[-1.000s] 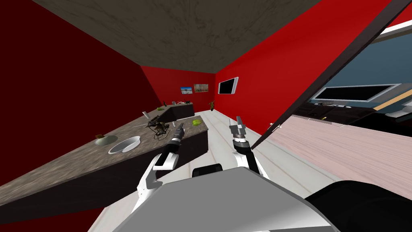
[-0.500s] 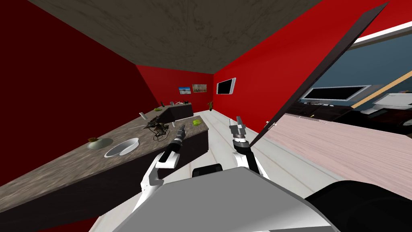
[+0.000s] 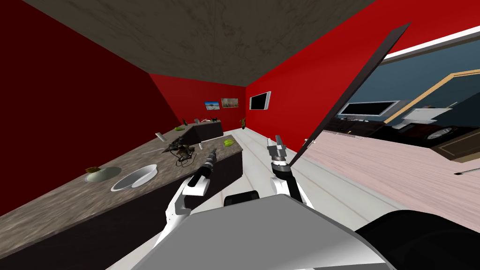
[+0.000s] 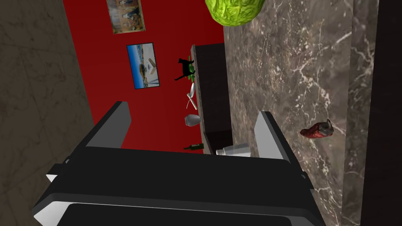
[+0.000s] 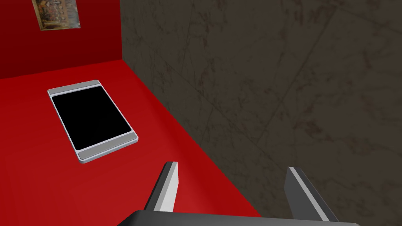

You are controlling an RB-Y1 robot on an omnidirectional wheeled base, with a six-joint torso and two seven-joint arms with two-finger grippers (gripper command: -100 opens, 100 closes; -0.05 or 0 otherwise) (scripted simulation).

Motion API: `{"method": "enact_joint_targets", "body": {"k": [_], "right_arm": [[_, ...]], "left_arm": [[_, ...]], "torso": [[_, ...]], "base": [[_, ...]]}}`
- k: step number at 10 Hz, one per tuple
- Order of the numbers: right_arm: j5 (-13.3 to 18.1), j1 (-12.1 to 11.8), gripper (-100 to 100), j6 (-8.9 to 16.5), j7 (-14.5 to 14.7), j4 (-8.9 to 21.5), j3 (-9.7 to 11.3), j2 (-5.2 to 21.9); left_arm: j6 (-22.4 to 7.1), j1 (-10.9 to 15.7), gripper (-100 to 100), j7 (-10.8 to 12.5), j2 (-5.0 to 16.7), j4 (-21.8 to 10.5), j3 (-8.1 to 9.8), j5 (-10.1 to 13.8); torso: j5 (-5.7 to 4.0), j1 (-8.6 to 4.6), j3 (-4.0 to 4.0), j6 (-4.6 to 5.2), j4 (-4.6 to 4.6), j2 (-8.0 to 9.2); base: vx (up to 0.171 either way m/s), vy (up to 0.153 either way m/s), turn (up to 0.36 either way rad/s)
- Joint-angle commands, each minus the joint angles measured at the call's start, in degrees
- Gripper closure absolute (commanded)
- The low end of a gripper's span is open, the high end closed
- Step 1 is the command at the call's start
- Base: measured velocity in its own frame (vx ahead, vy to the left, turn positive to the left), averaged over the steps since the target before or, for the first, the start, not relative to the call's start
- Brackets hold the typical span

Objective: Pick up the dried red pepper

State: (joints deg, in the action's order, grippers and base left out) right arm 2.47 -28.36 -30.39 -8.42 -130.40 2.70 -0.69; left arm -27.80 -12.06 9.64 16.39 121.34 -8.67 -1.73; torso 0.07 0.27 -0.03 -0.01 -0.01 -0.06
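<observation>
Dried red pepper, dark red and wrinkled with a blackish stem end, lies flat on the brown marbled counter. It is on the near side of the green cabbage and well apart from it, close to the counter's long edge. Nothing touches it.

The left claw is also held short of the cabbage, its two fingers spread wide with nothing gripped. The pepper sits outside that gap, near one finger but clear of it, on the side toward the counter's edge. A small white shaker sits on the counter beyond the claw. It is farther in from the edge than the pepper and likewise on the near side of the cabbage.

In the head view the cabbage rests at the far corner of this counter. A dark tangled thing lies near it, farther in from the edge. A white bowl and a pale plate lie well apart from the cabbage toward the counter's near end, the bowl just beside the plate.

The right claw is raised over the pale floor, off the counter and to the right of the cabbage, fingers spread and empty. A dark door stands open farther right of the cabbage than that claw.
</observation>
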Motion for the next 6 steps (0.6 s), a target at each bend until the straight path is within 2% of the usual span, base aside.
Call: {"method": "enact_joint_targets", "body": {"k": [1, 2, 3, 4, 6], "right_arm": [[0.0, 0.0, 0, 0.0, 0.0, 0.0, 0.0, 0.0], [0.0, 0.0, 0, 0.0, 0.0, 0.0, 0.0, 0.0], [0.0, 0.0, 0, 0.0, 0.0, 0.0, 0.0, 0.0], [0.0, 0.0, 0, 0.0, 0.0, 0.0, 0.0, 0.0], [0.0, 0.0, 0, 0.0, 0.0, 0.0, 0.0, 0.0]], "left_arm": [[-2.9, 0.1, -100, 0.8, 0.5, -0.9, -0.45, 0.2], [-3.5, 0.1, -100, 0.8, 0.5, -0.9, -0.45, 0.2], [-5.4, 0.1, -100, 1.3, 0.8, -1.5, -0.71, 0.4], [-5.5, 0.1, -100, 1.3, 0.8, -1.5, -0.71, 0.4], [-8.8, 0.0, -100, 2.2, 1.6, -2.6, -1.18, 0.8]], "torso": [[0.0, 0.0, 0.0, 0.0, 0.0, 0.0], [0.0, 0.02, -0.03, 0.01, -0.01, -0.05], [0.0, -0.02, -0.02, -0.03, -0.01, -0.04], [-0.01, -0.03, -0.02, -0.01, -0.01, -0.03], [-0.02, -0.08, -0.01, -0.01, 0.0, -0.02]], "base": [[0.017, 0.079, -0.216], [0.009, 0.064, -0.054], [0.003, 0.065, -0.096], [0.003, 0.048, -0.065], [0.005, 0.066, -0.153]]}}
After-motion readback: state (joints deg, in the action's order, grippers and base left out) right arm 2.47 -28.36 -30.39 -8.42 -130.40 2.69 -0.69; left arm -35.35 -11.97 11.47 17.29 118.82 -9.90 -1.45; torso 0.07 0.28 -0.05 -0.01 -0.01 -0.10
